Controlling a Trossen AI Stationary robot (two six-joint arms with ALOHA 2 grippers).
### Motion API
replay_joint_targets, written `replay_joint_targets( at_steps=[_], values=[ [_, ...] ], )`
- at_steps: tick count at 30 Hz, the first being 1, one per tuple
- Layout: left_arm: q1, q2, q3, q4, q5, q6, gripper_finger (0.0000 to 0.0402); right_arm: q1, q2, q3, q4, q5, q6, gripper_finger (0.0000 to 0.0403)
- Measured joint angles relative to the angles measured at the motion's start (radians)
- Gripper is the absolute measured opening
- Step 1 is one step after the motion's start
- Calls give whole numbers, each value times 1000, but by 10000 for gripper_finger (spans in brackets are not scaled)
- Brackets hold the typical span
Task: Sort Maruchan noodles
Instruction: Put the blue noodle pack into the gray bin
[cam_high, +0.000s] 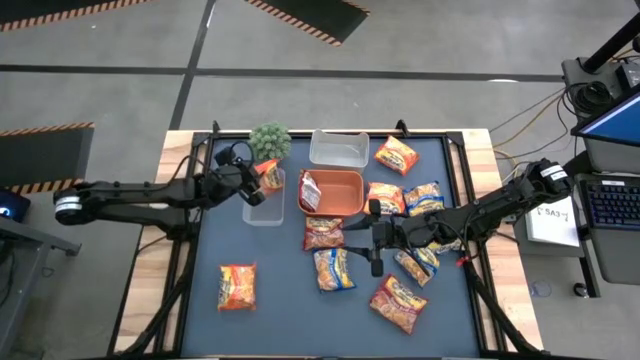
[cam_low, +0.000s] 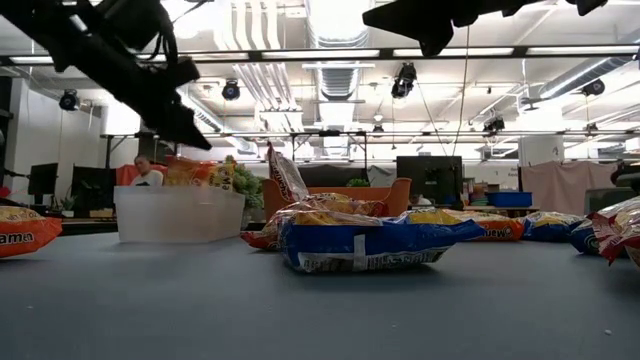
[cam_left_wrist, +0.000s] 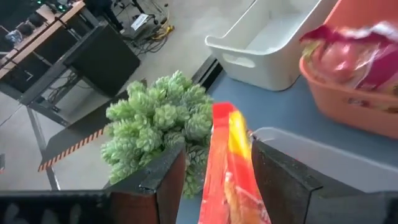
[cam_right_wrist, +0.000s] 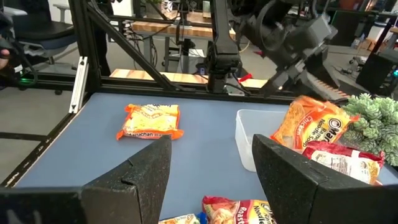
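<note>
The left gripper (cam_left_wrist: 214, 180), jaws parted, straddles an orange Maruchan packet (cam_left_wrist: 230, 168) standing on edge in a clear tub (cam_high: 264, 205); only its wrist view shows the gap beside the left finger. The right gripper (cam_high: 375, 236) hovers wide and empty above packets scattered on the blue mat (cam_high: 280, 290). A person sits in the room behind.

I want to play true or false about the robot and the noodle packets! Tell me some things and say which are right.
1. The left hand is over a clear tub. True.
2. An orange packet sits between the left hand's fingers. True.
3. The orange tray is empty. False: a red packet leans inside it.
4. The right hand holds a blue packet. False: its fingers are open with nothing between them.
5. A green plant stands by the tub. True.
6. One orange packet lies alone near the left front. True.
</note>
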Motion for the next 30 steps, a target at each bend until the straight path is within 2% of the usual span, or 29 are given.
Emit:
replay_joint_targets(
  at_steps=[4, 8, 12, 14, 18, 21, 30],
  values=[
    [-34, -2, 93, -149, 107, -65, 167, 0, 0, 0, -18, 0, 20, 215],
    [-55, 13, 183, -319, 245, -241, 167, 0, 0, 0, -24, 0, 28, 215],
    [-56, 50, 245, -543, 254, -461, 159, 0, 0, 0, -39, 0, 39, 215],
    [-58, 73, 252, -603, 255, -534, 151, 0, 0, 0, -52, 0, 41, 215],
    [-111, 107, 233, -521, 293, -578, 129, 0, -7, 0, -102, 0, 79, 215],
    [-177, 129, 234, -452, 307, -573, 114, -2, -33, 15, -209, 6, 162, 210],
    [-354, 157, 324, -278, 306, -492, 94, -22, -94, 109, -720, 24, 524, 194]
  ],
)
